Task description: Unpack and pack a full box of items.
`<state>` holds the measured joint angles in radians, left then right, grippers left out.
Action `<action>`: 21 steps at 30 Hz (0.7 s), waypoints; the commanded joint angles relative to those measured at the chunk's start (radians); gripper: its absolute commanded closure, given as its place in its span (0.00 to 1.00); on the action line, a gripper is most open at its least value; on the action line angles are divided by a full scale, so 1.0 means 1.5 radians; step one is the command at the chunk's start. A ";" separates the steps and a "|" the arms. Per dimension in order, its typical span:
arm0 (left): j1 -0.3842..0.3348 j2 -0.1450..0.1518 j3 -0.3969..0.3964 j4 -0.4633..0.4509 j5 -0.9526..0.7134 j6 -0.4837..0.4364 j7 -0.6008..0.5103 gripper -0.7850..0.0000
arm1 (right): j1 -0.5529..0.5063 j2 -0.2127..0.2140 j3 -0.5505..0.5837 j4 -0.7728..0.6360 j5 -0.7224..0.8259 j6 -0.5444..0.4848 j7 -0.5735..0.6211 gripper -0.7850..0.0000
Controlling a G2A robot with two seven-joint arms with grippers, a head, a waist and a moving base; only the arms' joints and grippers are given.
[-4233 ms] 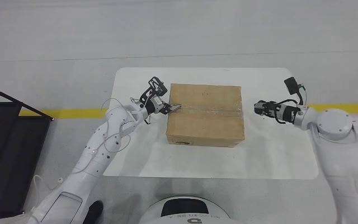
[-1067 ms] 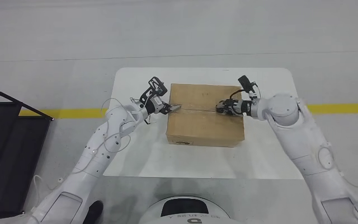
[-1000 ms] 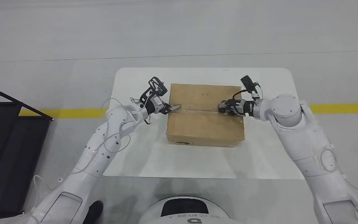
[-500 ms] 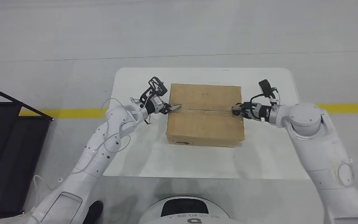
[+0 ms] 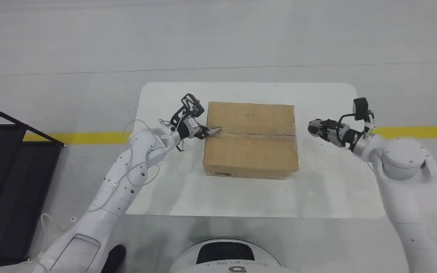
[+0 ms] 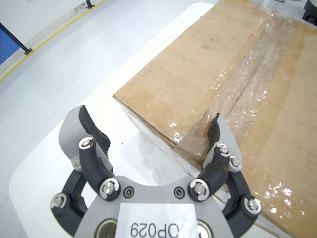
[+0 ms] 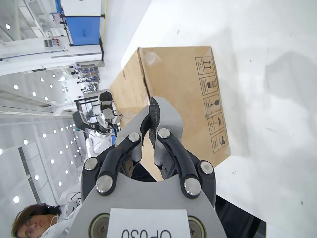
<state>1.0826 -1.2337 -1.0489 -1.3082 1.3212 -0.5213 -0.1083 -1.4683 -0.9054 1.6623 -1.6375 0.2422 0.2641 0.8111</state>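
While both arms hang low over the white round-cornered tabletop (image 5: pixel 171 198), the nearest thing off it is a black metal frame (image 5: pixel 20 170) on the grey floor, out past the left arm. Brown rectangular cardboard box (image 5: pixel 250 140) sits on the tabletop about mid-width. Its long side runs left to right, it lies flat on its base, and the top flaps are closed. Near long face of the box has a small dark mark (image 5: pixel 223 173) low at its left end, too small to make out. Strip of clear glossy packing tape (image 6: pixel 247 82) runs along the centre seam of the top, wrinkled, and folds down over the left end.

Left tool (image 6: pixel 149 115) is at that left end, level with the seam, fingers spread wide apart. One fingertip (image 6: pixel 223 134) is against the loose crinkled tape right at the top edge. The other is out over bare tabletop, off the box, toward the far side.

Right tool (image 7: pixel 153 107) is off the box's right end, over the tabletop, near but not touching. It points back at the box at around seam height, its fingers pressed together, pads meeting. Right end face of the box carries a column of black printed handling symbols (image 7: pixel 211 105).

Yellow floor line (image 5: pixel 89 138) shows on either side of the tabletop, at about the box's depth. Farther back is plain grey floor with one thin dark joint line (image 5: pixel 218 68) across.
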 commanded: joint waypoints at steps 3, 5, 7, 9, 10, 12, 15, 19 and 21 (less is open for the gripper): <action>0.007 0.002 -0.013 -0.013 -0.010 0.005 0.011 0.00 | -0.011 -0.006 0.023 0.005 0.062 -0.042 -0.049 0.66; 0.021 0.009 -0.044 -0.037 -0.017 0.002 0.020 0.00 | -0.008 -0.009 0.022 0.011 0.084 -0.062 -0.062 0.58; 0.042 0.018 -0.080 -0.068 -0.017 -0.001 0.025 0.00 | 0.000 -0.011 0.015 0.018 0.096 -0.075 -0.074 0.60; 0.066 0.027 -0.119 -0.098 -0.016 0.001 0.027 0.00 | 0.010 -0.014 0.009 0.025 0.106 -0.088 -0.089 0.61; 0.078 0.031 -0.137 -0.110 -0.016 0.003 0.026 0.00 | 0.014 -0.015 0.006 0.028 0.111 -0.095 -0.095 0.61; 0.096 0.037 -0.175 -0.125 -0.013 0.017 0.020 0.00 | 0.022 -0.018 0.003 0.038 0.121 -0.107 -0.116 0.59; 0.116 0.045 -0.224 -0.132 -0.038 0.019 0.008 0.00 | 0.026 -0.021 -0.003 0.035 0.108 -0.098 -0.166 0.00; 0.125 0.049 -0.246 -0.137 -0.038 0.019 -0.002 0.00 | 0.025 -0.022 -0.005 0.030 0.111 -0.097 -0.173 0.35; 0.126 0.050 -0.249 -0.137 -0.038 0.018 -0.004 0.00 | 0.025 -0.022 -0.005 0.030 0.112 -0.097 -0.172 0.23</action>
<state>1.2708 -1.1595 -1.4208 -1.5144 1.2650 -0.4936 -0.1140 -1.4316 -0.9382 1.6554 -1.5921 0.4103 0.1188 0.5535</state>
